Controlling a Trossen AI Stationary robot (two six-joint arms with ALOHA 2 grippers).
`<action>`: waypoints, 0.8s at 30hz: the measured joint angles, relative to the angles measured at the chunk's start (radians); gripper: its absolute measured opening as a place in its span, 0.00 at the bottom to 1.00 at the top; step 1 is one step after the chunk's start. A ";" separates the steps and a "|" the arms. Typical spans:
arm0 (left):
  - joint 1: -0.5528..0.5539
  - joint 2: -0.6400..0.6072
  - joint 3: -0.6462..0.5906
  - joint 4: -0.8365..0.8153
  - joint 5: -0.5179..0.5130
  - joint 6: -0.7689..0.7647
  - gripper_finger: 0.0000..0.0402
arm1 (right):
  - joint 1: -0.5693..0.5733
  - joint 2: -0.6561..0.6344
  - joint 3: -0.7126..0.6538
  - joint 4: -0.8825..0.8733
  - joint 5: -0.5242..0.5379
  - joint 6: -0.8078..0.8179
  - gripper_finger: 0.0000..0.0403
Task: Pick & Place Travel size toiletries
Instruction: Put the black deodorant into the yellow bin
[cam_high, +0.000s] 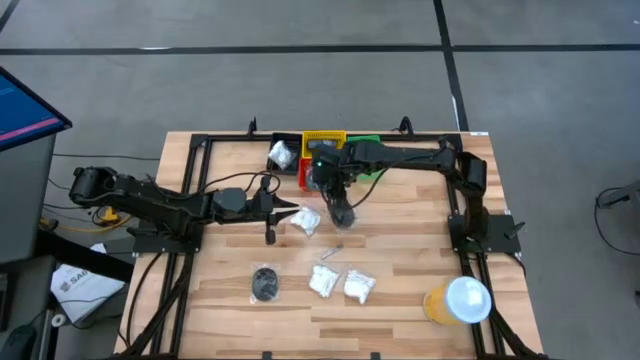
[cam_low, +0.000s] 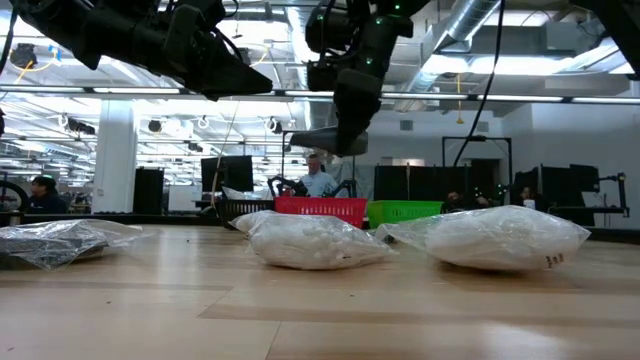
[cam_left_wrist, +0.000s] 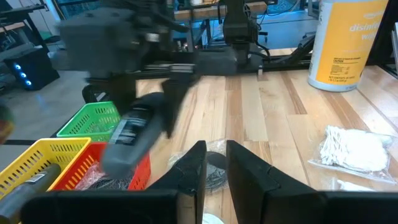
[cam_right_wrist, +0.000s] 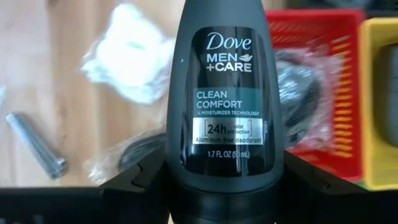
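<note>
My right gripper (cam_high: 338, 200) hangs over the table's middle, just near of the red bin (cam_high: 305, 172), shut on a dark grey deodorant bottle (cam_right_wrist: 224, 99). The bottle also shows in the left wrist view (cam_left_wrist: 134, 134), tilted and in the air. My left gripper (cam_high: 285, 213) waits beside a white packet (cam_high: 306, 221), its fingers (cam_left_wrist: 193, 168) a narrow gap apart with nothing between them. Two white packets (cam_high: 325, 281) (cam_high: 358, 287), a silvery tube (cam_high: 330, 253) and a dark disc in plastic (cam_high: 265, 284) lie flat on the wood. My right gripper pinches the bottle's two sides at its lower end (cam_right_wrist: 224, 186) between its two fingers (cam_right_wrist: 134, 183). The fingers come from above, slanting steeply down. The bottle sticks out beyond the fingertips with its label toward the wrist camera, lifted clear of the table.
Black (cam_high: 285, 150), red, yellow (cam_high: 323, 140) and green (cam_high: 366, 146) bins stand in a row at the far edge. The black one holds a white packet, the red one a dark item in plastic (cam_right_wrist: 301, 87). A yellow-orange canister of wipes with a white lid (cam_high: 460, 300) stands near right.
</note>
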 joint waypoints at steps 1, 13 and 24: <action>0.000 0.000 0.000 0.000 0.000 0.000 0.13 | -0.010 0.000 0.000 0.013 0.000 -0.007 0.47; 0.000 0.000 0.000 0.000 0.000 0.000 0.13 | -0.120 0.000 0.000 0.130 0.000 -0.019 0.47; 0.000 0.000 0.000 0.000 0.000 0.000 0.13 | -0.202 0.002 0.000 0.215 -0.003 -0.037 0.47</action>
